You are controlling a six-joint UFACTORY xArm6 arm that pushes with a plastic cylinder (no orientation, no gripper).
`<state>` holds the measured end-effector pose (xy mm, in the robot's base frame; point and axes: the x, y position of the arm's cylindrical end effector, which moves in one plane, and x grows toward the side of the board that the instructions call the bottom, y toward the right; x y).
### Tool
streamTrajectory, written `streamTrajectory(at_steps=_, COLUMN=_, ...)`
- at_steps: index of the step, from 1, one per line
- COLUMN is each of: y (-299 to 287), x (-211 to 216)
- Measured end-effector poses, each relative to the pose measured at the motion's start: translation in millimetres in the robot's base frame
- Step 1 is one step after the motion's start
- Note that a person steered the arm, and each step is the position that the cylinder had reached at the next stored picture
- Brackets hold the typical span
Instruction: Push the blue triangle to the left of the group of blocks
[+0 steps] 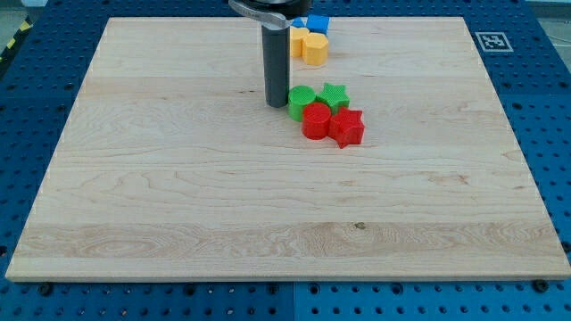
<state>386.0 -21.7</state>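
where blocks cluster — two green (301, 100), two red (315, 120)

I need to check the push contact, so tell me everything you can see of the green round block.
The green round block is a short, glossy, plastic-looking cylinder standing flat side up on the wooden board, just above the board's middle. My tip stands right at its left side, seemingly touching. The green star sits close on its right. The red round block presses against its lower right and hides part of it.
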Motion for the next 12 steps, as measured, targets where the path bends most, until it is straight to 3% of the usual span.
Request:
streamTrajectory(at_steps=1, y=-42, x=18)
streamTrajectory(at_steps=2, y=-45, x=18)
streamTrajectory(at_steps=3, y=-70, x=-4)
streamTrajectory(at_steps=6, y=-96, x=-141)
streamTrajectory(at_steps=8, y=-93, x=-194)
streamTrajectory(at_steps=9, y=-79, x=-193)
streamTrajectory(at_steps=11, y=40, x=-192)
streamTrajectory(at_steps=12, y=60, x=-157)
